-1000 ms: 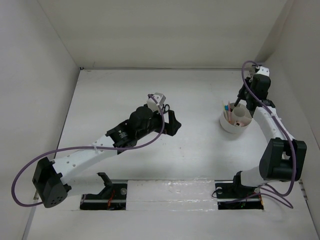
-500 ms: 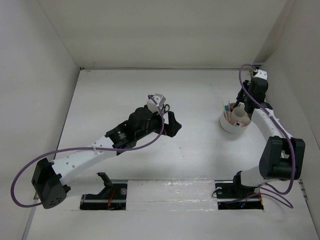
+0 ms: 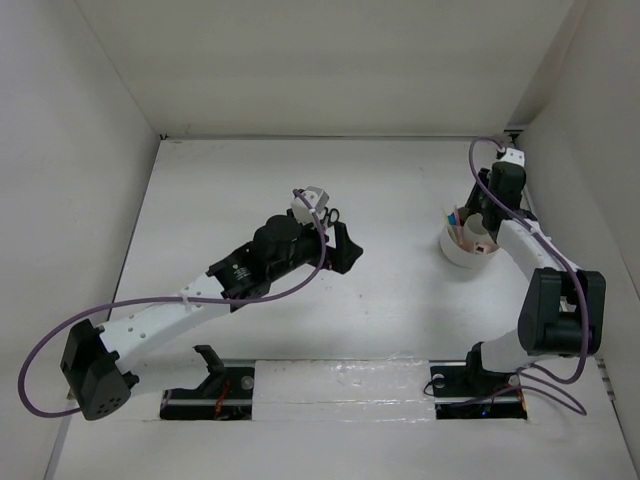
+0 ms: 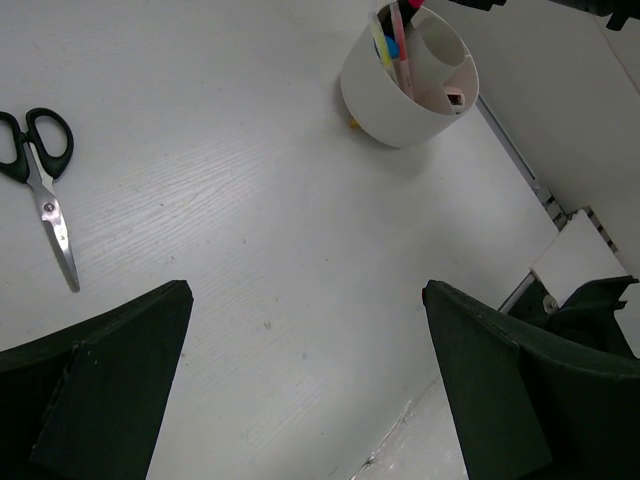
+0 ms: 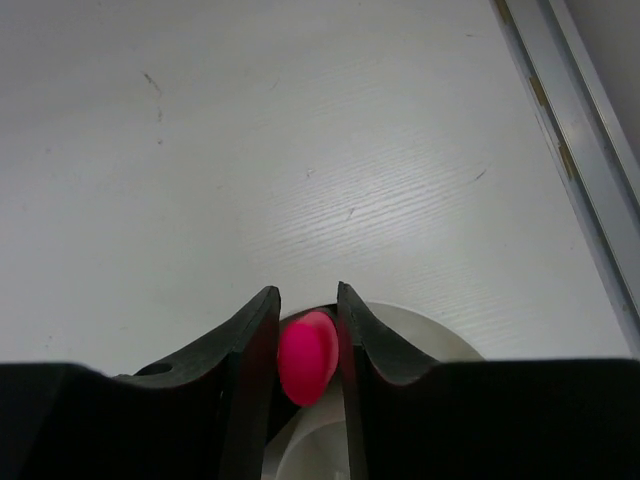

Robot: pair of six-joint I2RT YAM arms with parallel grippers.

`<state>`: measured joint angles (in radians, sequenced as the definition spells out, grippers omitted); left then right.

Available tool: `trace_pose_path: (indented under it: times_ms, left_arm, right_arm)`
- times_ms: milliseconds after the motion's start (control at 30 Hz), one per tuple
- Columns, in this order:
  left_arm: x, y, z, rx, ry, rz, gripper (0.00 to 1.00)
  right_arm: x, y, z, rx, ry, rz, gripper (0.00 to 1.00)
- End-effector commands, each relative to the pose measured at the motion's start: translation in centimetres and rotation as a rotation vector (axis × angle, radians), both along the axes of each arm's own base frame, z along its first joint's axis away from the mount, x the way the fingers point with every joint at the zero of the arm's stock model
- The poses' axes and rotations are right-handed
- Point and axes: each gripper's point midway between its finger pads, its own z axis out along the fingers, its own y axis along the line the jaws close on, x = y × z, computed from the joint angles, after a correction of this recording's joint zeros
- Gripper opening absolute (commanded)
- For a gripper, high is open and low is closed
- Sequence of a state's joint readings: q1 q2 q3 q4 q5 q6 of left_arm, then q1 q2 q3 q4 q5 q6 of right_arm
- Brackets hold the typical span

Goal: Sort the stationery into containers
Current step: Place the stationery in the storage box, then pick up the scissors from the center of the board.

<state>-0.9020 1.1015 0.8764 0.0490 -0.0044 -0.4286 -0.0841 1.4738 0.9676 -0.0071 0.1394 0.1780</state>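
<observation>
The round white tub [image 3: 456, 256] stands at the right of the table, with a yellow stick [image 4: 378, 40], a blue cap [image 4: 392, 47] and a thin pink-red pen [image 4: 401, 45] upright in it. My right gripper [image 3: 481, 214] hangs over the tub's [image 5: 430, 335] far side, shut on the pink-red cap of a marker [image 5: 307, 356]; the marker's body is hidden. Black-handled scissors [image 4: 44, 190] lie flat on the table behind my left gripper [image 4: 306, 288], which hovers open and empty above mid-table. Its place in the top view is [image 3: 345, 250].
The right wall [image 3: 590, 150] and a metal edge strip [image 5: 560, 130] run close behind the tub. White walls also close the back and left of the table. The arm bases [image 3: 210, 395] sit at the near edge.
My right wrist has swung left and down over the tub, and its jaws have eased slightly apart. The left arm has barely moved.
</observation>
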Motion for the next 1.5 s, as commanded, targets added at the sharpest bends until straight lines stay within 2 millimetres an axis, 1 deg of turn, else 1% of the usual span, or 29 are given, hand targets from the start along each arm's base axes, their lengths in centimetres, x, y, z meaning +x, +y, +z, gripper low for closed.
trace_pose_path:
  times_ms: [0, 33, 67, 167, 200, 233, 267, 300, 333, 367, 400, 433, 500, 533, 600, 633, 667, 767, 800, 833, 867, 933, 967, 1033, 1100, 1133, 1267, 1333, 1467]
  left_arm:
    - [0.0, -0.1, 1.9, -0.054, -0.047, -0.002, 1.0]
    - [0.1, 0.0, 1.9, -0.052, -0.049, 0.008, 1.0]
    - [0.1, 0.1, 1.7, -0.052, -0.036, 0.011, 1.0]
    - [0.6, 0.3, 0.7, -0.022, -0.024, 0.039, 1.0]
    - [0.6, 0.4, 0.5, -0.018, -0.014, 0.052, 1.0]
    - [0.9, 0.4, 0.1, -0.007, -0.01, 0.062, 1.0]
    - [1.0, 0.6, -0.1, -0.004, -0.001, 0.075, 1.0]
    - [1.3, 0.6, 0.0, -0.001, -0.004, 0.088, 1.0]
    - [1.7, 1.0, -0.7, 0.015, 0.017, 0.131, 1.0]
    - [2.0, 1.3, -0.9, 0.02, 0.023, 0.158, 1.0]
    - [2.2, 1.6, -1.3, 0.036, 0.036, 0.183, 1.0]
    - [2.3, 1.9, -1.5, 0.042, 0.043, 0.201, 1.0]
    - [3.2, 2.5, -2.5, 0.058, 0.081, 0.254, 1.0]
    - [3.6, 2.8, -2.5, 0.048, 0.09, 0.275, 1.0]
    - [4.6, 3.6, -3.6, 0.057, 0.129, 0.314, 1.0]
    - [4.8, 3.6, -3.2, 0.044, 0.127, 0.325, 1.0]
    - [4.8, 3.6, -3.8, 0.062, 0.138, 0.326, 1.0]
    - [5.6, 3.7, -3.9, 0.064, 0.154, 0.376, 1.0]
    - [5.8, 3.9, -4.3, 0.078, 0.163, 0.4, 1.0]
    - [6.1, 3.7, -4.0, 0.073, 0.16, 0.4, 1.0]
    - [6.0, 3.9, -4.2, 0.076, 0.171, 0.416, 1.0]
    - [6.3, 3.6, -4.2, 0.08, 0.182, 0.42, 1.0]
    - [6.3, 3.8, -4.4, 0.092, 0.183, 0.431, 1.0]
    - [6.8, 3.6, -4.5, 0.096, 0.189, 0.444, 1.0]
    - [6.7, 3.6, -5.1, 0.115, 0.2, 0.445, 1.0]
    - [6.8, 3.6, -4.8, 0.115, 0.2, 0.445, 1.0]
    - [7.0, 3.7, -5.2, 0.109, 0.223, 0.444, 1.0]
    - [7.1, 4.0, -5.6, 0.111, 0.237, 0.442, 1.0]
    - [7.4, 4.4, -5.6, 0.109, 0.238, 0.455, 1.0]
  right_arm:
    - [0.3, 0.6, 2.2, -0.027, -0.074, 0.011, 0.36]
    - [0.3, 0.6, 2.2, -0.027, -0.074, 0.011, 0.39]
    - [0.0, 1.0, 2.3, -0.031, -0.077, 0.013, 0.46]
    - [-0.1, 1.2, 3.5, -0.028, -0.108, 0.008, 0.52]
    - [-0.2, 1.7, 4.1, -0.028, -0.122, 0.019, 0.52]
    - [-0.2, 1.7, 4.1, -0.028, -0.122, 0.019, 0.53]
    - [-0.3, 2.2, 4.8, -0.019, -0.142, 0.025, 0.55]
    - [-0.6, 2.4, 5.0, -0.014, -0.147, 0.034, 0.6]
    - [-0.8, 2.8, 6.2, -0.015, -0.178, 0.043, 0.62]
    - [-1.0, 2.8, 6.8, -0.015, -0.193, 0.043, 0.64]
    - [-1.1, 3.2, 7.5, -0.014, -0.21, 0.054, 0.69]
    - [-1.5, 3.7, 8.7, -0.004, -0.241, 0.06, 0.71]
    - [-1.9, 4.1, 9.5, 0.006, -0.259, 0.066, 0.77]
    - [-2.0, 4.1, 10.1, 0.007, -0.268, 0.066, 0.87]
    - [-2.1, 4.2, 10.1, 0.015, -0.259, 0.062, 0.89]
    - [-1.9, 4.5, 10.7, 0.022, -0.273, 0.081, 0.89]
    - [-2.0, 4.5, 10.0, 0.023, -0.247, 0.08, 0.89]
    - [-1.8, 4.8, 9.7, 0.045, -0.241, 0.081, 0.89]
    - [-1.7, 5.0, 8.5, 0.05, -0.213, 0.09, 0.89]
    - [-1.4, 5.5, 8.2, 0.061, -0.211, 0.117, 0.89]
    - [-1.2, 5.2, 7.5, 0.058, -0.193, 0.121, 0.87]
    - [-0.4, 5.6, 6.6, 0.062, -0.165, 0.147, 0.87]
    - [-0.3, 5.6, 6.2, 0.07, -0.156, 0.156, 0.87]
    - [-0.2, 5.8, 5.8, 0.075, -0.147, 0.164, 0.87]
    - [-0.1, 5.8, 5.3, 0.076, -0.135, 0.164, 0.87]
    - [-0.1, 6.0, 5.3, 0.081, -0.135, 0.175, 0.87]
    - [-0.6, 6.4, 5.0, 0.092, -0.124, 0.195, 0.87]
    - [-1.0, 7.2, 5.7, 0.12, -0.142, 0.229, 0.87]
    - [-1.9, 7.2, 6.0, 0.13, -0.147, 0.225, 0.87]
